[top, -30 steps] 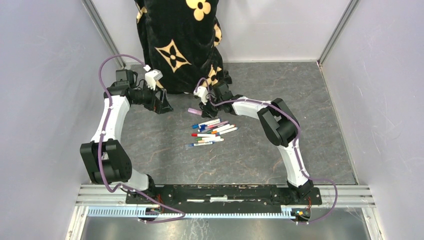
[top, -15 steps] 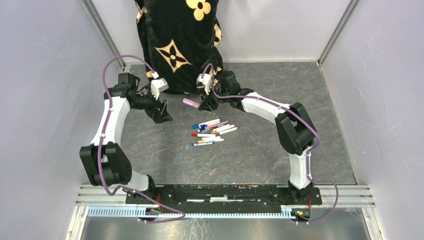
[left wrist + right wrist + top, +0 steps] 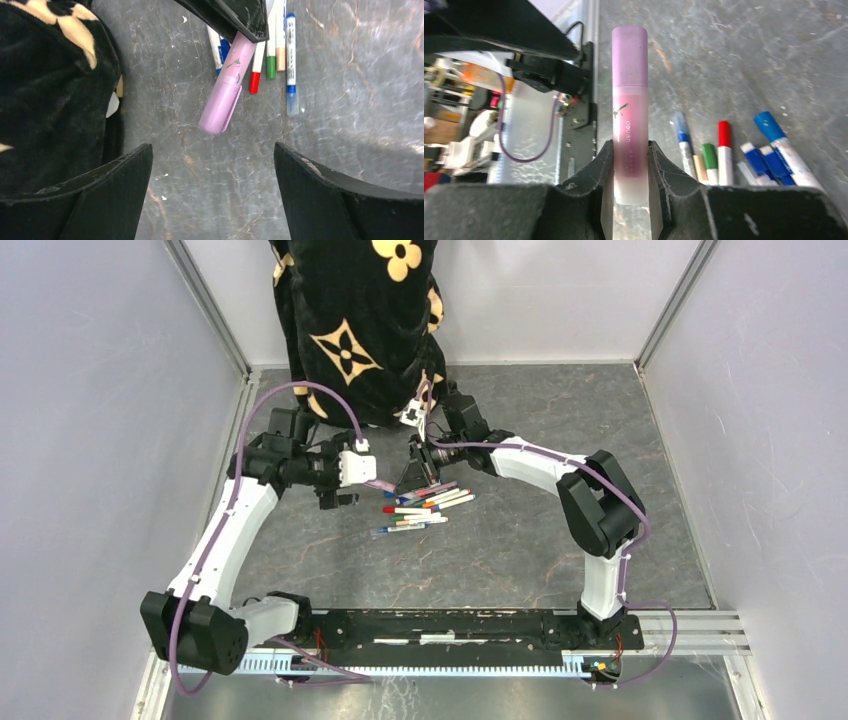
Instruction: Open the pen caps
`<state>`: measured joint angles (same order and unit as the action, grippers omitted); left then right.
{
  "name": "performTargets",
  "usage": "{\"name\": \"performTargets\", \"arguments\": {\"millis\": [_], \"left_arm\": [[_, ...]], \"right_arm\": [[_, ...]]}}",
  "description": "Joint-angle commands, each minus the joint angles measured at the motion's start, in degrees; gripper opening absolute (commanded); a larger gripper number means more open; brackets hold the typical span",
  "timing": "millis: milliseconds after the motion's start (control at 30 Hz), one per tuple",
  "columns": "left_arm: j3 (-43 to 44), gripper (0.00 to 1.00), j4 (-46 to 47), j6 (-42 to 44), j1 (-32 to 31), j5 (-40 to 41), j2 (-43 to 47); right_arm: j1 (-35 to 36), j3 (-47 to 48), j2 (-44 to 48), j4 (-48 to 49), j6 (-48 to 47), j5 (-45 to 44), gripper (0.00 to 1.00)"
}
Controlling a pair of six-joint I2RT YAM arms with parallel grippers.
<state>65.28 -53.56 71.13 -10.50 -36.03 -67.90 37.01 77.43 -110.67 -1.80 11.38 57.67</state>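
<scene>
Left arm [image 3: 236,520] swung in, jaws apart; right wrist view shows jaws clamping pink pen [image 3: 629,100].

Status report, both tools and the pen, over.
Right tool shut on pink pen. Left tool open, facing its cap, not touching. Loose pens below; nothing between.
</scene>
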Motion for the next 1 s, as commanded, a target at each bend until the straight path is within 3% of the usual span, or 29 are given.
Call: {"name": "performTargets", "arguments": {"millis": [0, 200, 533, 767, 900, 967], "left_arm": [[-2.7, 0.93, 1.4, 12.7, -2.4, 4.2, 2.6], [-8.0, 0.86, 6.9, 19.5, -5.2, 3.5, 8.0], [-7.0, 0.78, 7.9, 26.5, -8.4, 4.4, 7.5], [-6.6, 0.36, 5.5, 27.3, -9.9, 7.3, 7.1], [-5.9, 0.05, 5.4, 23.9, -11.4, 7.6, 7.0], [-4.8, 0.02, 4.3, 22.0, -11.6, 7.4, 6.3]], "right_arm": [[0.2, -2.2, 1.0, 14.1, 13.7, 7.8, 0.00], [1.1, -5.8, 0.7, 30.3, 28.3, 9.9, 0.00], [2.4, -4.7, 0.7, 25.9, 26.0, 10.1, 0.00], [2.4, -3.7, 1.4, 24.1, 24.6, 9.4, 0.00], [2.8, -3.6, 1.7, 24.1, 23.8, 8.5, 0.26], [3.3, -3.5, 2.0, 23.6, 22.4, 7.9, 0.34]]}}
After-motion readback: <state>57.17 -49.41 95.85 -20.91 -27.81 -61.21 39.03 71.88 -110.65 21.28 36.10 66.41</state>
